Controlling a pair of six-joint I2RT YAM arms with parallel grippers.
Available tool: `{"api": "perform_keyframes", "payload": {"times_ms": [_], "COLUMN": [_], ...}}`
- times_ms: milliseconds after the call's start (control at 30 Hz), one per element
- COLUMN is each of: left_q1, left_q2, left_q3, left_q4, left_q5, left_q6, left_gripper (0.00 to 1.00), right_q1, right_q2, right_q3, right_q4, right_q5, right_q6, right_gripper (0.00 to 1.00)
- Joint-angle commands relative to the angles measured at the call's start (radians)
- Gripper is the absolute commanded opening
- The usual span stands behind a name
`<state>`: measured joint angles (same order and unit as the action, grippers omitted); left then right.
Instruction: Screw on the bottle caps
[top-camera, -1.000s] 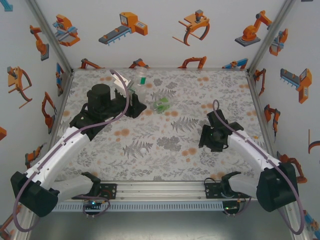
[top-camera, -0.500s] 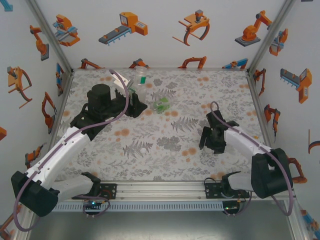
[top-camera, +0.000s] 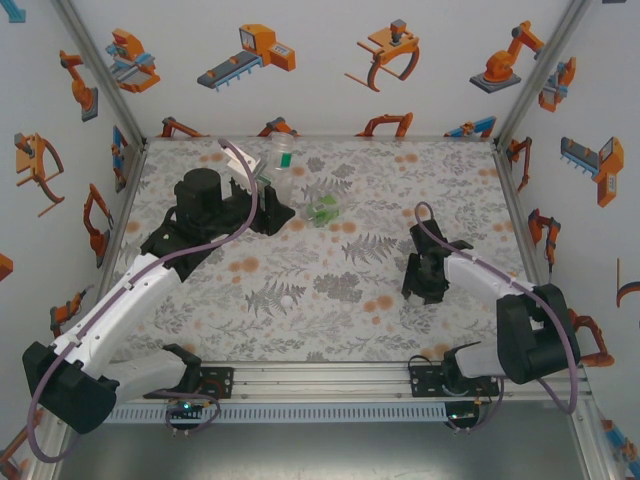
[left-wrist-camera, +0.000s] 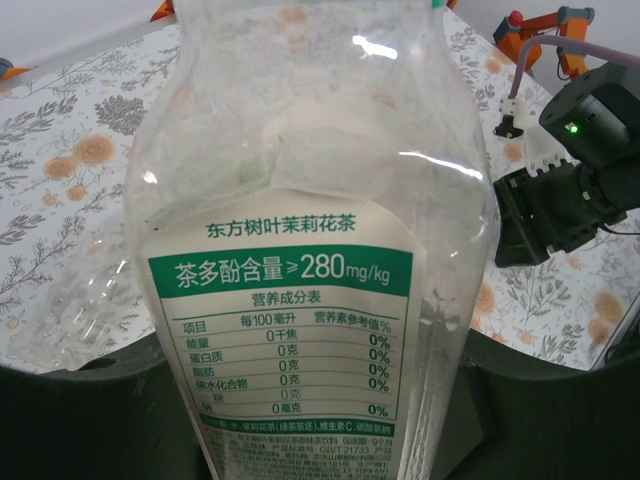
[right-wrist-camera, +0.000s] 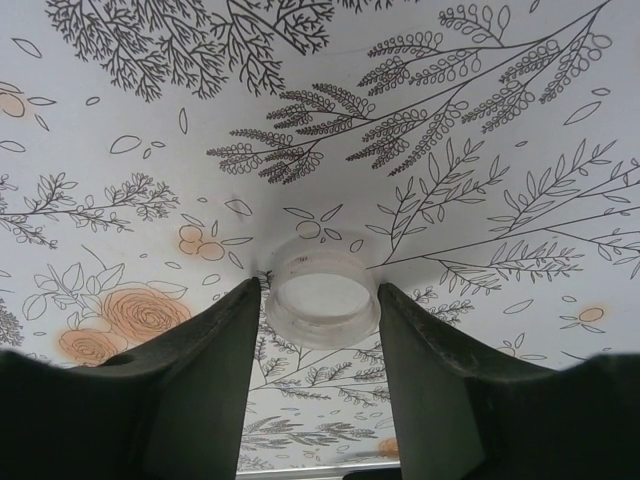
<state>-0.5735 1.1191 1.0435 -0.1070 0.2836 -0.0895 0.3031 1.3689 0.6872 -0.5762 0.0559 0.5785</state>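
Bottle with label (left-wrist-camera: 310, 250) sits clamped in left gripper (top-camera: 268, 198), green bottle (top-camera: 323, 208) beside; right gripper (right-wrist-camera: 320, 335) pinches cap (right-wrist-camera: 320, 295).

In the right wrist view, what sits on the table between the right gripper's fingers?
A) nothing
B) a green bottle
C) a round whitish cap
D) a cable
C: a round whitish cap lies on the patterned table, flanked by both fingers of the right gripper.

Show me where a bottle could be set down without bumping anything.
Free: far right of the table, between the green bottle and the right wall, beyond the right gripper; also the near middle, between the loose white cap and the right gripper. Crowded: far left, where the left gripper holds the labelled bottle beside the green bottle.
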Motion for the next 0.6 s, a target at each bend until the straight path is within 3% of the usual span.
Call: {"api": "perform_keyframes", "payload": {"times_ms": [0, 267, 567], "left_q1": [0.004, 0.004, 0.004], "left_q2": [0.001, 0.000, -0.007], "left_q3": [-0.006, -0.010, -0.017], "left_q4": [0.039, 0.037, 0.041], "left_q5": [-0.003, -0.010, -0.018], "left_q6": [-0.011, -0.010, -0.015], "left_gripper": [0.00, 0.00, 0.00], "right_q1": [-0.007, 0.013, 0.201], "right_q2": [0.003, 0.031, 0.283], "right_q3": [0.011, 0.083, 0.351], "right_q4": [-0.005, 0.010, 0.012], "right_q5": [0.026, -0.024, 0.000], "right_q6": [-0.017, -0.007, -0.003], "right_gripper": [0.45, 0.37, 0.37]}}
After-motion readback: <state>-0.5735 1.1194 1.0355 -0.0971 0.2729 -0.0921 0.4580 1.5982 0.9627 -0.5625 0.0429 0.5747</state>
